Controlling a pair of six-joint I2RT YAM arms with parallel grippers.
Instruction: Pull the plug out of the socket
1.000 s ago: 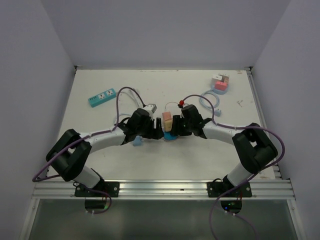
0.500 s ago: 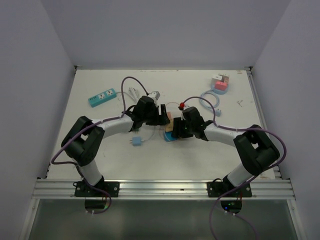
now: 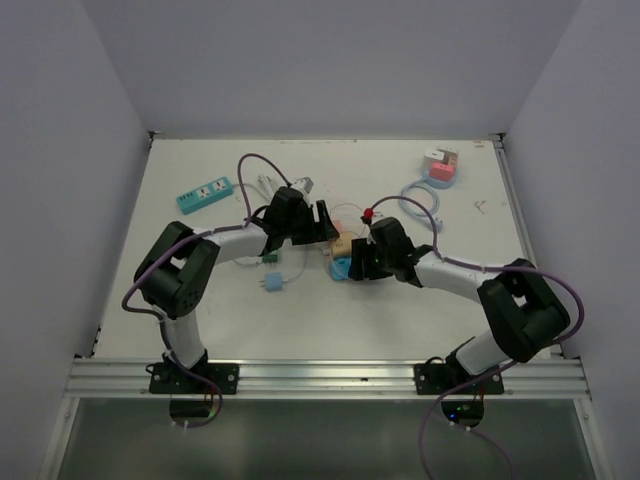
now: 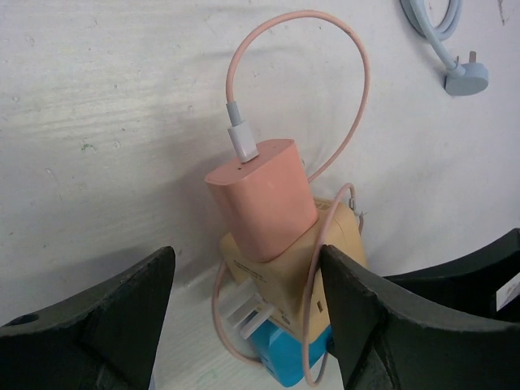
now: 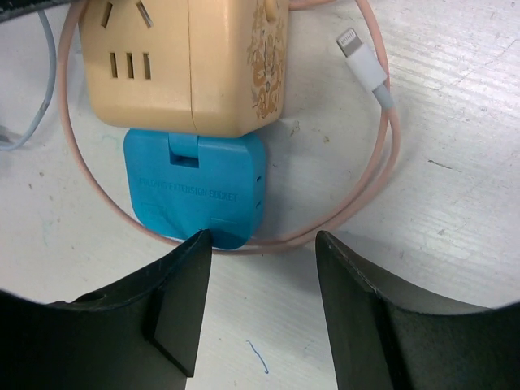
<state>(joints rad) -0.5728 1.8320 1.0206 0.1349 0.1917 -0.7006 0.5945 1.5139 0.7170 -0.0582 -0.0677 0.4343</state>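
Observation:
A pink charger plug (image 4: 260, 199) sits in a beige cube socket (image 4: 329, 260), and that cube rests against a blue extension socket (image 4: 296, 361). White prongs (image 4: 248, 313) show beside the blue piece. The pink cable (image 5: 382, 162) loops around the stack. In the top view the stack (image 3: 342, 250) lies mid-table between both arms. My left gripper (image 4: 248, 325) is open, with a finger on each side of the stack's lower part. My right gripper (image 5: 264, 309) is open just below the blue socket (image 5: 195, 187), and nothing is between its fingers.
A teal power strip (image 3: 204, 194) lies at the back left. A pink and white adapter stack (image 3: 440, 166) and a coiled light-blue cable (image 3: 420, 205) are at the back right. A small blue plug (image 3: 271, 284) and a green one (image 3: 270, 258) lie under the left arm.
The left arm has moved toward the far side. The right gripper has widened a little and shifted slightly toward the near side. The stack has moved slightly right.

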